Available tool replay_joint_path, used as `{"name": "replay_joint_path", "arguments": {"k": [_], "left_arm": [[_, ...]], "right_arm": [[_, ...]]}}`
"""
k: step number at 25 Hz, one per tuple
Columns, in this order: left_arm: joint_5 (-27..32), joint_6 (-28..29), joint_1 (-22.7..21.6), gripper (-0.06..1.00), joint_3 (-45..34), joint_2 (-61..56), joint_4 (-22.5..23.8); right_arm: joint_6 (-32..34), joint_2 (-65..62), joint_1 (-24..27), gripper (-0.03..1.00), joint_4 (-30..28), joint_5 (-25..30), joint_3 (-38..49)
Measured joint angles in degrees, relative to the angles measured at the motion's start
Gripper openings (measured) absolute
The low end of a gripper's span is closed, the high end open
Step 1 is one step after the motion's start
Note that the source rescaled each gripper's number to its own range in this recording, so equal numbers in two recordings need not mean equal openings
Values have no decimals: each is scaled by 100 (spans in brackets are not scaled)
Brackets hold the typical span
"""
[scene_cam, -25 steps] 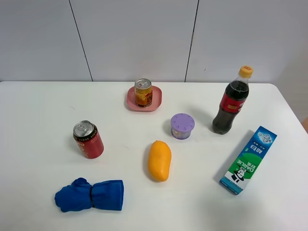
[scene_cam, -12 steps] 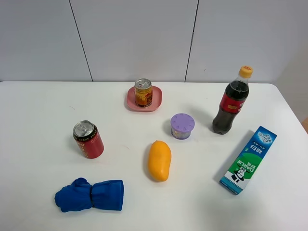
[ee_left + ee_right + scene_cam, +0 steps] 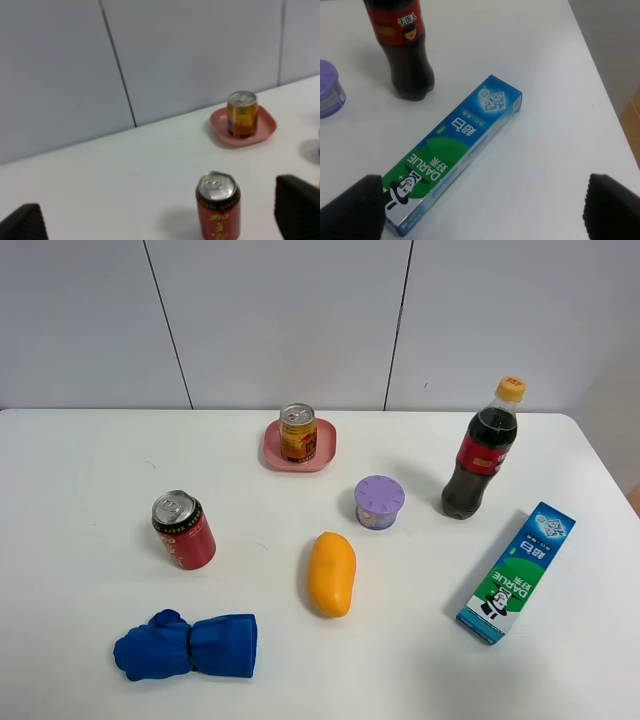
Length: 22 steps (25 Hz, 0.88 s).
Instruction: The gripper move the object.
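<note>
Yellow can (image 3: 298, 432) upright on pink plate (image 3: 324, 453) near table's far edge, both claws spread.

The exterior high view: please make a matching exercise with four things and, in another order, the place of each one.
Things:
1. golden-yellow drink can
2. red drink can
3. dark cola bottle with yellow cap
4. rolled blue cloth

Places:
A. near the front edge, on the left
B. standing on the pink plate
C. right of the round purple container
D. upright, left of the orange mango

Pairs: 1-B, 2-D, 3-C, 4-A
</note>
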<state>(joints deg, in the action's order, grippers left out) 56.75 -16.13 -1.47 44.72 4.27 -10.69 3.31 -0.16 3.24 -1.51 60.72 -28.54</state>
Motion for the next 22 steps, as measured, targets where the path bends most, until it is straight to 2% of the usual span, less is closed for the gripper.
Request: {"name": "replay_joint_path", "arguments": {"k": [3, 6, 8, 12, 22], "left_arm": [[-365, 723, 0, 86, -785, -388, 193], [-286, 1412, 0, 86, -1180, -439, 470], [-137, 1652, 0, 86, -1269, -439, 744], [206, 1914, 0, 86, -1299, -439, 1069], [359, 2033, 0, 86, -1554, -463, 1069]], "right_arm": [[0, 0, 0, 100, 0, 0, 0], [0, 0, 0, 100, 0, 0, 0], [0, 0, 0, 100, 0, 0, 0], [0, 0, 0, 100, 0, 0, 0], [0, 0, 0, 100, 0, 0, 0]]}}
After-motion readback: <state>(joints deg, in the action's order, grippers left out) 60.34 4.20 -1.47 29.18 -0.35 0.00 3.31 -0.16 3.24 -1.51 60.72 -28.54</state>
